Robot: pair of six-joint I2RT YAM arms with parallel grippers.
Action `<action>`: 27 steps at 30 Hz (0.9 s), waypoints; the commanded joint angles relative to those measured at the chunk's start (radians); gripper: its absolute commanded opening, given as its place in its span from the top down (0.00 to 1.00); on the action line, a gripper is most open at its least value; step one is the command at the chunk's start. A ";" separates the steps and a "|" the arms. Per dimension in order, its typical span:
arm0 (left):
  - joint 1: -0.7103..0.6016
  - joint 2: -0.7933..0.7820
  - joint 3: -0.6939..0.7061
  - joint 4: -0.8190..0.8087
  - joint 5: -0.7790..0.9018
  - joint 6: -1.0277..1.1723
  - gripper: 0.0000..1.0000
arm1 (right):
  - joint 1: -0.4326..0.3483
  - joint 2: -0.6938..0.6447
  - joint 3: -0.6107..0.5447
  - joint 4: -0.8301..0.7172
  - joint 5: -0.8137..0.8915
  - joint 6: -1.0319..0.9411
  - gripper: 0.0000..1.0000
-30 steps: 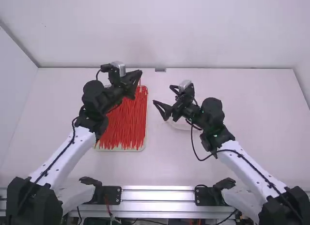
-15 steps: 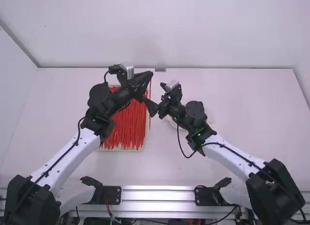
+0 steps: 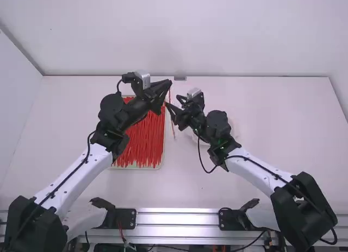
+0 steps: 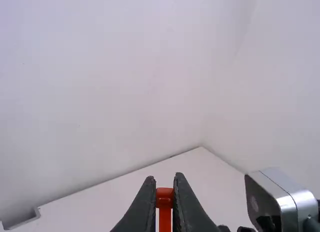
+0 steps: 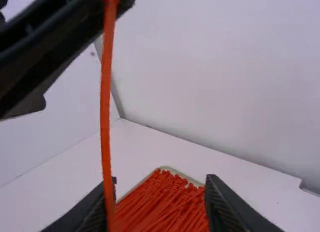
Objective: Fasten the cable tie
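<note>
A single red cable tie [image 3: 172, 121] hangs down from my left gripper [image 3: 165, 92], which is raised beside the tray's far right corner. In the left wrist view the left gripper [image 4: 164, 184] is shut on the cable tie's head [image 4: 164, 199]. My right gripper [image 3: 172, 112] sits just below it, open, with the strip between its fingers. In the right wrist view the cable tie [image 5: 105, 117] runs straight down from the left gripper [image 5: 107, 2], close to one finger [image 5: 95, 212] of the right gripper [image 5: 159, 187] and not pinched.
A flat tray [image 3: 136, 166] piled with several red cable ties [image 3: 142, 135] lies under the left arm; the same pile [image 5: 165, 204] lies below the right gripper. A small grey bracket [image 3: 179, 77] sits at the table's far edge. Open table lies to the right.
The left gripper lifted the tie and swung right, off the pile. The right gripper moved left across the table and now brackets the hanging strip.
</note>
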 commanded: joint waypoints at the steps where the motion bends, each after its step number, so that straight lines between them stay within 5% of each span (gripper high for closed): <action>1: 0.003 -0.024 -0.004 0.006 0.008 -0.003 0.98 | -0.003 0.000 0.034 0.017 -0.005 0.004 0.42; 7: 0.001 -0.024 -0.004 -0.002 0.008 -0.003 0.98 | 0.014 0.000 0.034 0.038 -0.004 0.003 0.43; 14: 0.003 -0.024 -0.004 -0.009 0.008 -0.003 0.98 | 0.007 0.000 0.034 0.040 -0.013 0.003 0.82; 16: 0.001 -0.024 -0.004 -0.012 0.008 -0.003 0.98 | 0.000 0.000 0.034 0.040 -0.040 0.003 0.99; 21: 0.003 -0.024 -0.004 -0.013 0.007 -0.003 0.98 | -0.012 0.000 0.034 0.040 -0.056 0.037 1.00; 23: 0.003 -0.024 -0.004 -0.013 0.007 -0.003 0.93 | -0.012 0.000 0.034 0.040 -0.057 0.036 1.00; 26: 0.003 -0.024 -0.004 -0.017 -0.023 -0.003 0.64 | -0.011 0.000 0.034 0.040 -0.056 0.025 1.00; 27: 0.003 -0.024 -0.004 -0.017 -0.031 -0.002 0.61 | -0.012 0.000 0.034 0.040 -0.057 0.026 1.00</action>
